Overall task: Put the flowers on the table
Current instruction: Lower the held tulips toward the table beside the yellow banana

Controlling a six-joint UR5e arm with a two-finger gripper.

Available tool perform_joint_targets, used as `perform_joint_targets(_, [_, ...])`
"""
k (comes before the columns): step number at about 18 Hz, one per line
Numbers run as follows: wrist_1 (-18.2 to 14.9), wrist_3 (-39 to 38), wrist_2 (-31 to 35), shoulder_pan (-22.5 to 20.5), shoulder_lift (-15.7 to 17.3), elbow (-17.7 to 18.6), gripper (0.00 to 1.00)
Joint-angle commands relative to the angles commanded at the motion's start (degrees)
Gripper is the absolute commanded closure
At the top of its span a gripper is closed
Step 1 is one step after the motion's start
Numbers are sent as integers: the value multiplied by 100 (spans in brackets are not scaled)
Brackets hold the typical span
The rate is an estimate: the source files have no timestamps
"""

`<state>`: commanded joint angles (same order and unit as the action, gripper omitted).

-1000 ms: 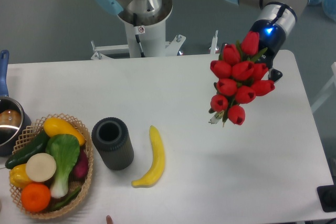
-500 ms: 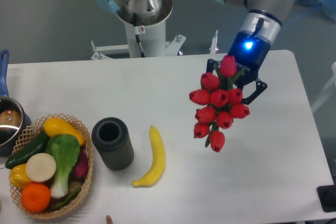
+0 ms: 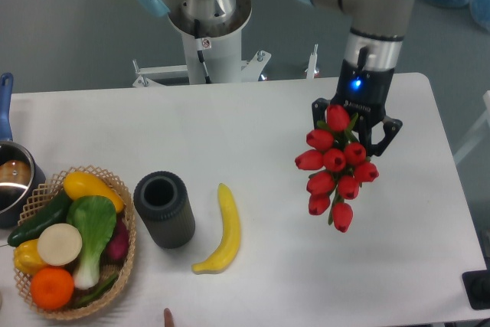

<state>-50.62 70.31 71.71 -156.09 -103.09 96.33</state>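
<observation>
The flowers point(image 3: 335, 168), a bunch of red tulip buds with green stems, hang in the air over the right part of the white table point(image 3: 260, 128). The buds point down toward the front. My gripper point(image 3: 357, 129) is shut on the stem end at the top of the bunch, its dark fingers on either side of the uppermost buds. The stems are mostly hidden behind the buds and the gripper.
A yellow banana point(image 3: 222, 231) lies near the table's middle front. Left of it stands a dark grey cylinder cup point(image 3: 164, 209). A wicker basket of vegetables point(image 3: 69, 244) sits at the front left, and a pot point(image 3: 11, 178) at the left edge.
The arm swung the flowers first left and down, then back slightly right. The bunch now hangs more vertically below the gripper.
</observation>
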Motion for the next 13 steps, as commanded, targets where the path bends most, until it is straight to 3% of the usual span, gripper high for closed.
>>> perform_joint_targets(5, [0, 88, 659, 368, -281, 26, 48])
perform_joint_targets(13, [9, 140, 678, 580, -800, 0, 48])
